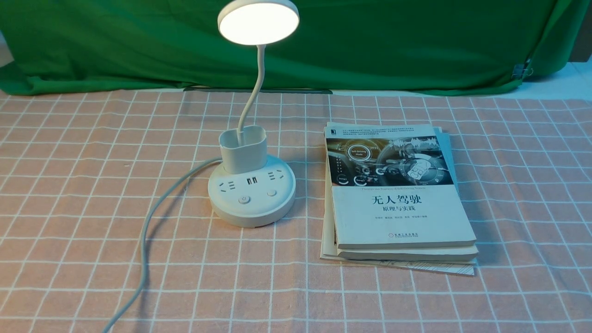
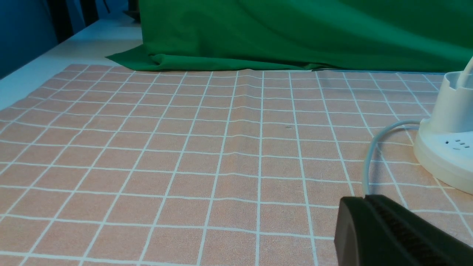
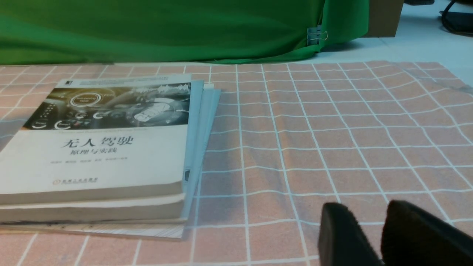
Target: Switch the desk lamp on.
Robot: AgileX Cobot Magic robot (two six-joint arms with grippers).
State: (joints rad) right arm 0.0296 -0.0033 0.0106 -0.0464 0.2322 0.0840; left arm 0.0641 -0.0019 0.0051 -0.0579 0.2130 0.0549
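The left fingers (image 2: 366, 197) are together and the right fingers (image 3: 369, 208) apart; the desk lamp (image 1: 252, 192) stands lit on the counter (image 1: 277, 282), left of the stacked books (image 1: 400, 215).

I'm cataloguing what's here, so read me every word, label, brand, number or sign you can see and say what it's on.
Top book: "无人驾驶", "原理与实践", "Self-Driving Mode".
Lamp base: power symbol on one button.
Top book's header, English subtitle, author line, publisher line: too small to read surely.
Other books: none readable.
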